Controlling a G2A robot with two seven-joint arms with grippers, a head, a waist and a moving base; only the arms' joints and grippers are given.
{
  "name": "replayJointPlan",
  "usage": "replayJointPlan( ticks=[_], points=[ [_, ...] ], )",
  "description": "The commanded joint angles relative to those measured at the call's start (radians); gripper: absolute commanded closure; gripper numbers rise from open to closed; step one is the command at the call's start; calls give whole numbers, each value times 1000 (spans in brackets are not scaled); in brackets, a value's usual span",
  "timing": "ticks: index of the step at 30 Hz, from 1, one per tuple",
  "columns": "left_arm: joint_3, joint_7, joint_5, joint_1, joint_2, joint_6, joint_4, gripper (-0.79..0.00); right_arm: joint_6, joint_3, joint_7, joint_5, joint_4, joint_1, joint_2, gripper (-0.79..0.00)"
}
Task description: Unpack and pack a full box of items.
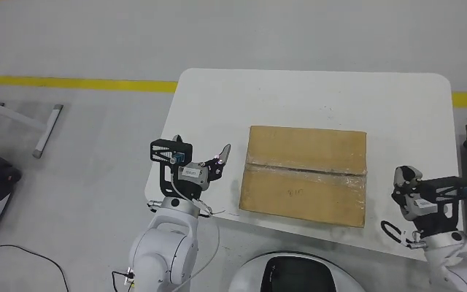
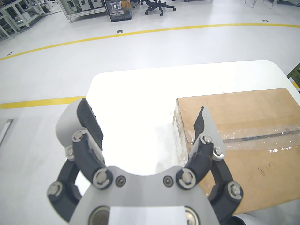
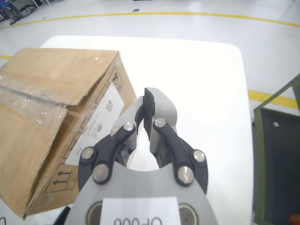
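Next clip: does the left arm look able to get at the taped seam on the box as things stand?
Probably yes. The left gripper, jaws open, hangs just off the box's end with nothing between them, and the seam runs uncovered along the box's top.

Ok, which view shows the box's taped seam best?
The top view: the whole seam runs across the box, unblocked. The left wrist view shows part of it past the left claw; the right wrist view shows one crinkled end.
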Motion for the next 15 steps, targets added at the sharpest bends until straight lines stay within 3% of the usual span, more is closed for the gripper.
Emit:
replayJointPlan(
  ticks=[1,15],
  points=[
    [0,0,0,0,0,0,0,-785,-2,-43,4,-31,20,25,-1,0],
    [11,27,-8,16,2,-20,-1,-785,8,-176,33,-134,75,147,-5,0]
  ],
)
